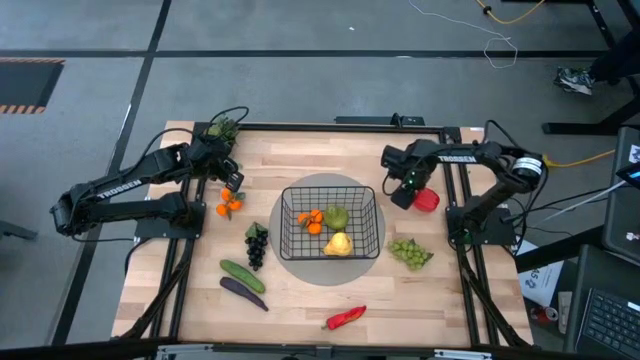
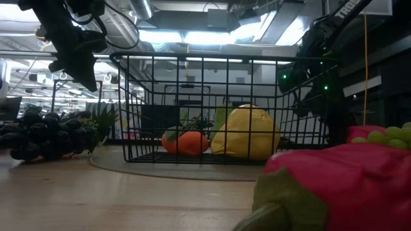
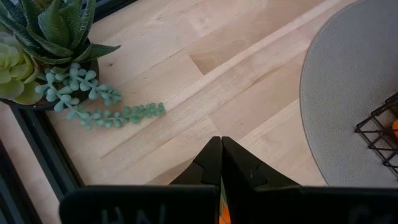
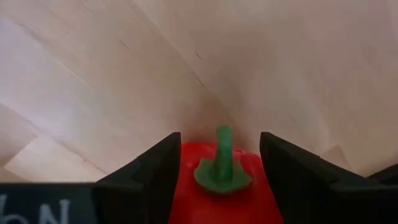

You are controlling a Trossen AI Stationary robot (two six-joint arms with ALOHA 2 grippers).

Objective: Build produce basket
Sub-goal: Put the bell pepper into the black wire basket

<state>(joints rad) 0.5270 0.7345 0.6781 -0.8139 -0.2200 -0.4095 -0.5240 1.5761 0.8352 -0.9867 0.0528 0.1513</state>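
The black wire basket (image 1: 372, 205) stands on a round grey mat (image 1: 330, 182) at the table's middle. It holds an orange (image 1: 313, 220), a green pear (image 1: 336, 214) and a yellow pear (image 1: 338, 243). My right gripper (image 4: 217, 165) is open and points down over a red bell pepper (image 4: 217, 193) with a green stem, right of the basket. One finger stands on each side of the pepper. My left gripper (image 3: 221, 146) is shut and hangs above the table, left of the basket and over some oranges (image 1: 229, 205). My right gripper comes at the red bell pepper from above, and its two fingers (image 4: 155, 171) stand close against the pepper's opposite sides (image 4: 180, 186). Whether they touch it I cannot tell. The pepper rests on the table with its stem up.
Loose on the table lie green grapes (image 1: 410, 252), dark grapes (image 1: 257, 245), a cucumber (image 1: 243, 276), an eggplant (image 1: 243, 292) and a red pepper (image 1: 345, 317) near the front edge. A potted plant (image 1: 222, 128) stands at the far left corner.
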